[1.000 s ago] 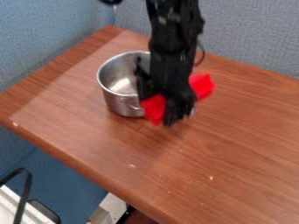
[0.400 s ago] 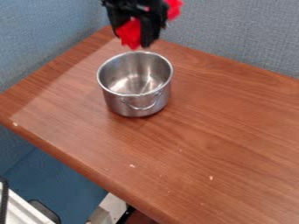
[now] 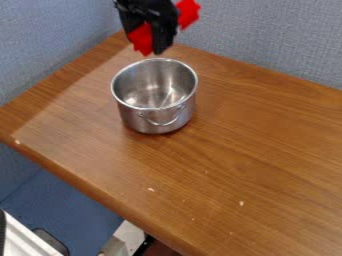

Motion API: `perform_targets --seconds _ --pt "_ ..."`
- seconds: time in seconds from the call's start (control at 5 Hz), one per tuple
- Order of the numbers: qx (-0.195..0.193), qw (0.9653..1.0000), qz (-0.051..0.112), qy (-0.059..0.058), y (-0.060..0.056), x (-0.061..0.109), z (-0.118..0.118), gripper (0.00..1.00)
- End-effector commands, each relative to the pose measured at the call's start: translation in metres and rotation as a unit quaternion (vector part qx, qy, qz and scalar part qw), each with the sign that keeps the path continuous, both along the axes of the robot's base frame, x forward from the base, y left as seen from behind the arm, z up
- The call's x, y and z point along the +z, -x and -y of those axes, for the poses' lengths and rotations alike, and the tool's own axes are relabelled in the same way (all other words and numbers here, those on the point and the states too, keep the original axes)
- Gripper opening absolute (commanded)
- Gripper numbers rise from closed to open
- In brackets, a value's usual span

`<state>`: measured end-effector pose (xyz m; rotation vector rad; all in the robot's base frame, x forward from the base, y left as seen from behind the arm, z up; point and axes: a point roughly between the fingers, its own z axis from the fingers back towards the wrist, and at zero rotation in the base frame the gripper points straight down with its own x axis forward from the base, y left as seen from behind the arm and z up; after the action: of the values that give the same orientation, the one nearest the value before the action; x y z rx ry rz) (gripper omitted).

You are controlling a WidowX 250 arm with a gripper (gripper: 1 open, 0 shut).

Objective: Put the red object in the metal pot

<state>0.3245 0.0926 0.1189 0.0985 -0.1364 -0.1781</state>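
1. The pot (image 3: 154,97) stands upright on the table (image 3: 221,180), open at the top; the part of its inside that shows is bare metal, with no red in it.
2. The block (image 3: 140,38) is in the air, higher in the view than the pot's rim, one red end showing at the left of the dark claw and another at its right.
3. The claw (image 3: 162,32) is pinching the block, its middle hidden behind the dark fingers.
4. I judge the pick-up and lift done. Left to do: bring the block over the opening, lower it and let go. Whether it is already partly above the pot I cannot tell.
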Motion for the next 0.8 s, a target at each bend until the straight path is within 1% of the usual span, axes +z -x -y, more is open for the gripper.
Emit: perform_targets --seconds 0.0,0.2,0.4,0.6 --pt "0.009 0.9998 0.012 -0.012 0.013 -0.013 0.012 0.00" --pt "0.051 0.9986 -0.001 -0.012 0.026 -0.038 0.010 0.00" --pt "0.047 0.9984 0.031 -0.006 0.017 -0.023 0.003 0.00" --pt "0.027 0.9991 0.032 -0.001 0.015 -0.028 0.004 0.00"
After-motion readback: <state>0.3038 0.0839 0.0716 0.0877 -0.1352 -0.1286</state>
